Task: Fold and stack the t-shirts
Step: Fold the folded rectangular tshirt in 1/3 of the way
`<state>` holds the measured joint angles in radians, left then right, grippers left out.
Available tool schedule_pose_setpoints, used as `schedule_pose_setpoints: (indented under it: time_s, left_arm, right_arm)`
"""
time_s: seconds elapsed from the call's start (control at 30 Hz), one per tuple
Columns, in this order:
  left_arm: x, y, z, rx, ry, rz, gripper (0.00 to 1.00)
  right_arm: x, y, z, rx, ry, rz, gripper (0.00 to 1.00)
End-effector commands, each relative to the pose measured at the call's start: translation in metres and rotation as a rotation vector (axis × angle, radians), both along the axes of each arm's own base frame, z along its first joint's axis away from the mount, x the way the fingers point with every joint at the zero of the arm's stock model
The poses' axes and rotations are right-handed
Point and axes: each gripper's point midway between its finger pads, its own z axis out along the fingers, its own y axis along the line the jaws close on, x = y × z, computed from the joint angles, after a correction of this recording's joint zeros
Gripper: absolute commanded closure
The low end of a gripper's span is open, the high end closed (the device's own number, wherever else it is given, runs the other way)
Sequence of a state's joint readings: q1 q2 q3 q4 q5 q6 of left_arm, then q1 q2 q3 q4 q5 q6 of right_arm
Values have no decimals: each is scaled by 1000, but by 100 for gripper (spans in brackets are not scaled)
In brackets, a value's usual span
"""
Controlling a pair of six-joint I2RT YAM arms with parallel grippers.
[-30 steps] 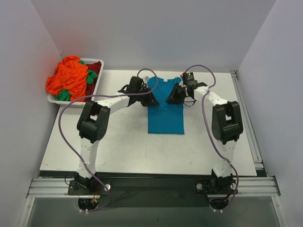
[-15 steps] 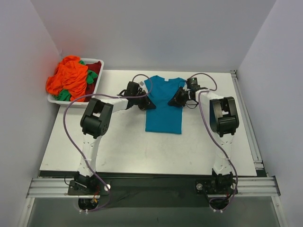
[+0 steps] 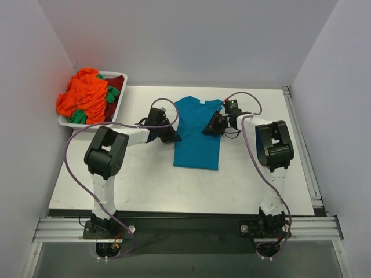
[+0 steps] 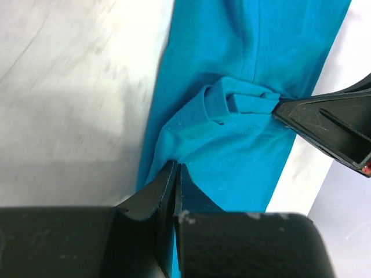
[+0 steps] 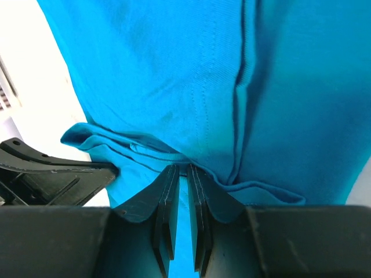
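The teal-blue t-shirt point(image 3: 197, 142) lies on the table, collar at the far end, both sides nearly straight. My left gripper point(image 3: 172, 135) is shut on the shirt's left edge; in the left wrist view its jaws point(image 4: 175, 169) pinch a raised fold of teal cloth point(image 4: 232, 133). My right gripper point(image 3: 210, 127) is shut on the cloth well in from the right edge; in the right wrist view its jaws point(image 5: 186, 169) clamp a thin fold of the shirt point(image 5: 174, 87). Each gripper shows in the other's wrist view, a short way across the cloth.
A white tray point(image 3: 65, 122) stands at the far left corner, heaped with orange point(image 3: 84, 94), green point(image 3: 111, 95) and dark red point(image 3: 116, 83) shirts. The white table point(image 3: 145, 179) ends in a metal rail at the near edge. Walls enclose the left, right and far sides.
The left gripper has moved nearer and slightly left while holding the teal shirt. The shirt has slid toward the near edge, and its sides remain nearly straight.
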<state>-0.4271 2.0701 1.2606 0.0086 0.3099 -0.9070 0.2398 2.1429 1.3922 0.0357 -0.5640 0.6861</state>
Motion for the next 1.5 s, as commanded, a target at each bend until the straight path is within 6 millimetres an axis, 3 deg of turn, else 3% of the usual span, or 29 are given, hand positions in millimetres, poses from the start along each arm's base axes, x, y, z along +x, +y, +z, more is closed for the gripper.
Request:
schedule_pose_setpoints:
  time_s: [0.0, 0.17, 0.2, 0.27, 0.3, 0.47, 0.7, 0.83, 0.97, 1.0, 1.1, 1.13, 1.17, 1.2, 1.23, 1.27, 1.37, 1.47]
  left_arm:
    - [-12, 12, 10, 56, -15, 33, 97]
    - [-42, 18, 9, 92, -10, 34, 97]
    - [-45, 18, 18, 90, -29, 35, 97]
    - [-62, 22, 11, 118, -16, 37, 97]
    - [-66, 23, 19, 109, -34, 39, 97]
    - [-103, 34, 12, 141, -22, 39, 97]
    - [-145, 38, 35, 138, -74, 22, 97]
    - [-151, 48, 52, 129, -108, 53, 95]
    - [-141, 57, 63, 135, -128, 89, 91]
    - [-138, 57, 63, 132, -127, 93, 91]
    - [-125, 58, 66, 93, -119, 104, 91]
    - [-119, 60, 67, 78, -118, 115, 91]
    - [-115, 60, 68, 67, -112, 118, 91]
    - [-113, 58, 71, 46, -110, 110, 91]
    - [-111, 58, 72, 39, -111, 107, 91]
    - [-105, 60, 77, 32, -119, 115, 91]
    - [-99, 61, 79, 11, -110, 101, 89]
    - [-94, 59, 81, -8, -98, 80, 85]
  right_arm:
    - [-45, -11, -37, -133, 117, 42, 85]
    - [-69, -1, -42, -185, 108, 99, 85]
    - [-72, 1, -39, -190, 99, 107, 85]
    - [-86, 5, -44, -204, 111, 127, 85]
    - [-88, 6, -40, -203, 99, 125, 85]
    - [-126, 7, -48, -216, 111, 144, 86]
    - [-173, 19, -44, -234, 77, 239, 86]
    - [-185, 21, -28, -239, 47, 274, 85]
    - [-157, 26, 16, -241, -76, 262, 73]
    - [-134, 36, 39, -226, -144, 252, 72]
    - [-98, 50, 57, -222, -218, 264, 71]
    - [-72, 64, 83, -195, -289, 255, 70]
    - [-64, 69, 68, -204, -260, 270, 70]
    - [-54, 75, 68, -203, -270, 282, 70]
    - [-31, 88, 90, -178, -329, 279, 71]
    - [-27, 93, 68, -182, -287, 301, 70]
    - [1, 111, 58, -176, -311, 328, 71]
    - [15, 125, 45, -152, -314, 365, 70]
